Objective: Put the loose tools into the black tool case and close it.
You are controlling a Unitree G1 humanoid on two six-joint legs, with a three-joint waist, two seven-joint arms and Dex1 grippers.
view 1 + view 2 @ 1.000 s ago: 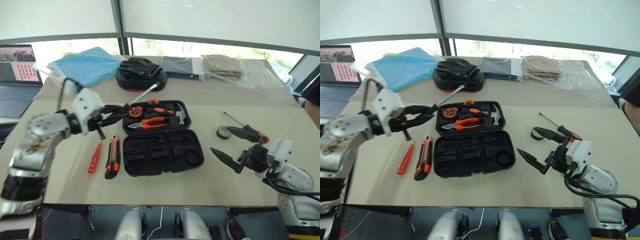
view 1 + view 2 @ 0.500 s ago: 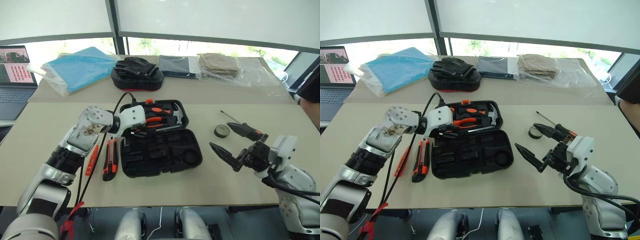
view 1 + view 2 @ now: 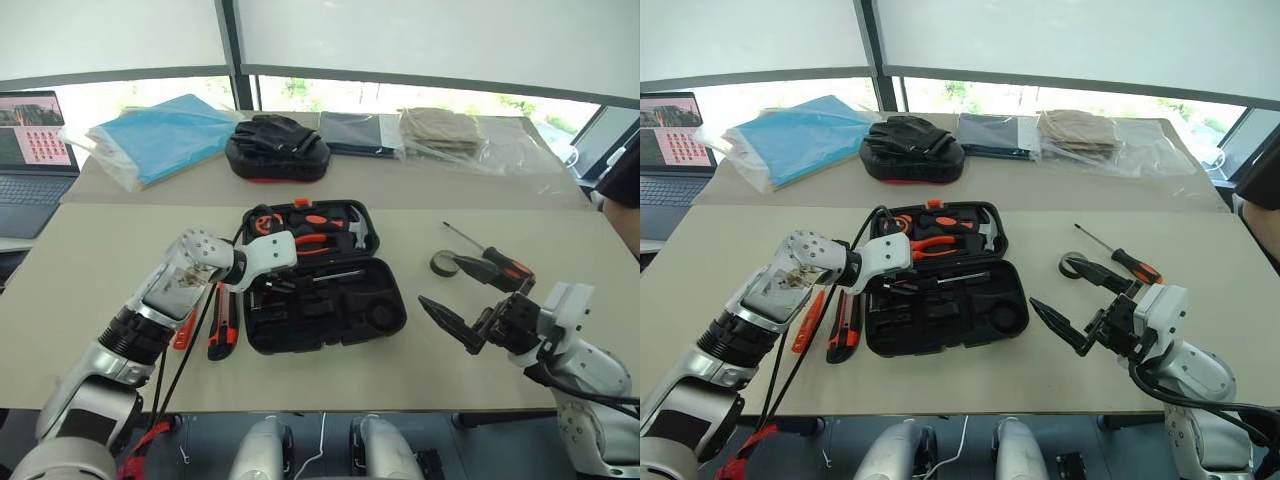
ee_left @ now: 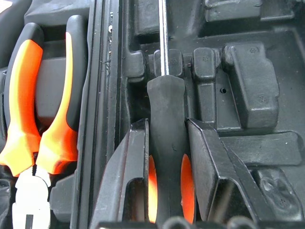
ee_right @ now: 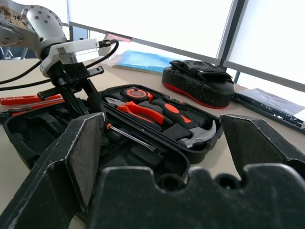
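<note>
While gripped by left claw (image 4: 167,191), screwdriver (image 4: 166,143) lies along case (image 3: 385,320) hinge

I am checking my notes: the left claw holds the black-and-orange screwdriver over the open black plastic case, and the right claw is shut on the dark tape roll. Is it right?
Not quite. The right claw is open and holds nothing; the dark tape roll lies on the table beyond it, as the right eye view shows. The rest stands.

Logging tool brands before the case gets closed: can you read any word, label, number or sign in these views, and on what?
None can be read.
Laptop screen: rows of small pictures, any text too small to read.
Tape measure in the tool case: no readable label.
Screwdriver in the left gripper: no marking visible.
Pliers: handles plain.
</note>
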